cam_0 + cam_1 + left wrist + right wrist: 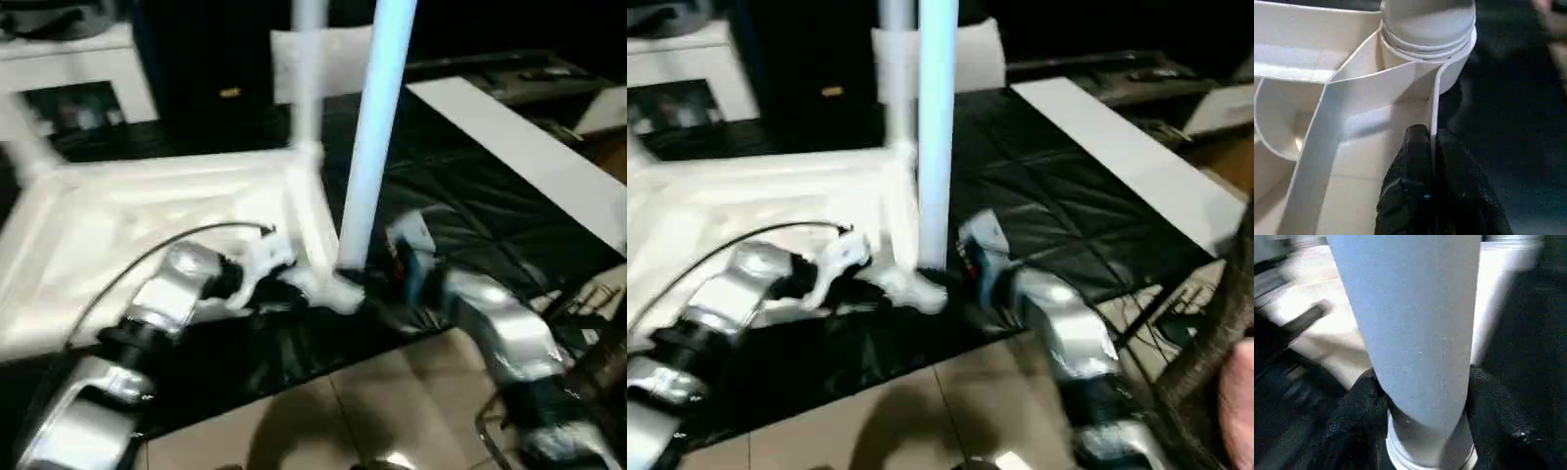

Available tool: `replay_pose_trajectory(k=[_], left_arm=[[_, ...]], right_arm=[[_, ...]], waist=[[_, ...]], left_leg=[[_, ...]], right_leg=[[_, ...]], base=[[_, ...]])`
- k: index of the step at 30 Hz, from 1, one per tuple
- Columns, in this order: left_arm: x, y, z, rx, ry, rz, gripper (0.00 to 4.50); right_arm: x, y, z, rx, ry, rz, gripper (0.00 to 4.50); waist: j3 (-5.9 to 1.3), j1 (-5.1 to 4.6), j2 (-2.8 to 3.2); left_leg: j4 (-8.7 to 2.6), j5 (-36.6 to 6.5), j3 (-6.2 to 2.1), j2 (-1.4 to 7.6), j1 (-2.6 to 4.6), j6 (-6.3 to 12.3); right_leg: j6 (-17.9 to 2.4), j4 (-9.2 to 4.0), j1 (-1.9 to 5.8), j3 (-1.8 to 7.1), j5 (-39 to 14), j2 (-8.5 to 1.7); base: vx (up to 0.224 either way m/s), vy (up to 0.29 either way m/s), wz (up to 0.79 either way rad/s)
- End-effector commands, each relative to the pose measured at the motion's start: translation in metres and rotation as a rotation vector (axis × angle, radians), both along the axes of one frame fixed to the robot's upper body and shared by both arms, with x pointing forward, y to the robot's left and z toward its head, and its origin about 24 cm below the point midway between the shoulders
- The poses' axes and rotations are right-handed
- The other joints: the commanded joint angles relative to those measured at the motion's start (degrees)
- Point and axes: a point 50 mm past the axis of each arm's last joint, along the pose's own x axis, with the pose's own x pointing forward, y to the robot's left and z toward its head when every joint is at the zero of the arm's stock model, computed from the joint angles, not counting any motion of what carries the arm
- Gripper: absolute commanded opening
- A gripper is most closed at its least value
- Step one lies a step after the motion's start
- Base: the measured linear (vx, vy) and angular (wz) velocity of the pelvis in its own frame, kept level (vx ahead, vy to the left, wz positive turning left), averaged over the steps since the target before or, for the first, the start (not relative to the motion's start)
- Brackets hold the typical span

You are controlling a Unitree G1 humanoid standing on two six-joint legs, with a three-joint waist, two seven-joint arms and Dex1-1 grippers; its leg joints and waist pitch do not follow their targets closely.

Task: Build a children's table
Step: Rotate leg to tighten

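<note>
Black fingers (1410,191) of my left gripper (1432,161) fill the near part of my left wrist view, pressed together on the thin white rim of the tabletop (147,225), one finger on each side of the wall. Just beyond them that view shows what the head views blur: a round corner socket (1449,63) with a ringed leg end seated in it, and the ribs fanning away across the underside.

On my right wrist view, my right gripper (1422,431) has a finger (1359,416) on either side of a pale tube, the near leg (1410,333), gripping it low down, just above its ringed foot at the socket.

From the head, both grippers meet at the same near right corner of the tabletop: the left gripper (269,269) comes in from the left along the near edge, the right gripper (387,279) from the right, touching the base of the leg. That leg (377,117) stands upright out of the corner, leaning slightly right, and runs out of the top of the picture. The tabletop lies upside down on a black quilted mat (460,196), ribbed side up, spreading left and away from my grippers.

I count three legs standing: the near one I hold, a second leg (309,69) in the far right corner socket and a third in the far left one. One tabletop, one mat. A long white flat board (529,147) lies on the right, well apart, and a white cabinet (69,59) stands far left.
</note>
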Motion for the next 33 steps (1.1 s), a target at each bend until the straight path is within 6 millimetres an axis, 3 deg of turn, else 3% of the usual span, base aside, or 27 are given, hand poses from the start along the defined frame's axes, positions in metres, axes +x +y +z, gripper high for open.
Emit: replay_pose_trajectory(k=[1,2,5,6,12,13,20,23,28,33], left_arm=[[0.005,-0.026,0.016,-0.088,-0.057,0.007,0.0],[0.008,-0.033,0.018,-0.093,-0.072,0.081,0.0],[0.011,-0.047,0.02,-0.105,-0.096,0.15,0.0],[0.011,-0.048,0.021,-0.105,-0.098,0.15,0.0],[0.009,-0.051,0.023,-0.1,-0.115,0.135,0.0],[0.008,-0.05,0.023,-0.091,-0.122,0.122,0.0],[0.002,-0.036,0.019,-0.058,-0.135,0.034,0.0],[0.001,-0.032,0.018,-0.05,-0.136,0.012,0.0],[-0.013,-0.01,0.014,-0.016,-0.108,-0.23,0.0],[-0.019,-0.001,0.014,0.027,-0.092,-0.372,0.0]], right_arm=[[-0.01,0.035,-0.01,0.031,0.079,0.101,1.95],[-0.006,0.041,-0.012,0.01,0.089,0.042,1.95],[-0.003,0.05,-0.014,0.004,0.101,-0.017,1.95],[-0.003,0.05,-0.014,0.002,0.097,-0.019,2.3],[-0.005,0.049,-0.013,0.001,0.05,-0.029,2.84],[-0.006,0.046,-0.012,0.002,0.037,-0.029,3.09],[-0.011,0.022,-0.009,-0.011,-0.054,0.019,3.63],[-0.013,0.016,-0.008,-0.011,-0.058,0.027,4.0],[-0.025,-0.023,0.003,-0.025,-0.122,0.232,4.42],[-0.029,-0.034,0.008,-0.043,-0.109,0.344,4.42]], waist=[[-3.46,0.6,-0.4],[-3.62,0.58,-0.59],[-3.74,0.84,-0.4],[-3.74,0.84,-0.4],[-3.61,1.29,-0.11],[-3.63,1.36,0.07],[-3.9,1.49,0.21],[-3.73,1.55,0.09],[-3.72,1.8,-0.01],[-3.52,2.12,-0.2]], left_leg=[[-3.77,-9.18,-0.64,1.47,-0.39,0.81],[-3.75,-7.65,-0.54,1.63,-0.44,1.68],[-3.7,-5.95,-0.43,1.52,-0.5,2.41],[-3.7,-5.95,-0.43,1.52,-0.5,2.41],[-3.92,-6.83,-0.47,1.69,-0.38,2.87],[-3.92,-6.95,-0.49,1.69,-0.34,2.77],[-3.76,-4.87,-0.51,1.75,-0.5,3.92],[-3.8,-6.31,-0.42,1.79,-0.45,3.95],[-3.81,-7.04,-0.53,2.01,-0.56,5.03],[-3.82,-8.28,-0.33,2.23,-0.04,4.23]], right_leg=[[-8.74,-5.56,2.91,3.08,-19.86,-4.02],[-9.38,-5.19,3.01,3.21,-16.5,-3.89],[-9.95,-4.96,3.26,3.24,-13.81,-3.88],[-9.95,-4.96,3.26,3.24,-13.81,-3.88],[-9.71,-5.13,3.2,3.23,-12.97,-3.89],[-9.67,-5.1,3.22,3.26,-12.85,-3.93],[-11.59,-4.34,3.53,3.32,-5.89,-3.82],[-11.01,-4.78,3.49,3.33,-8.91,-3.9],[-10.55,-4.76,3.58,3.32,-9.37,-3.9],[-10.79,-5.1,3.0,3.33,-12.97,-4.06]], base=[[0.0,0.0,0.0],[0.0,0.0,0.0],[0.0,0.0,0.0],[0.0,0.0,0.0],[0.0,0.0,0.0],[0.0,0.0,0.0],[0.0,0.0,0.0],[0.0,0.0,0.0],[0.0,0.0,0.0],[0.0,0.0,0.0]])
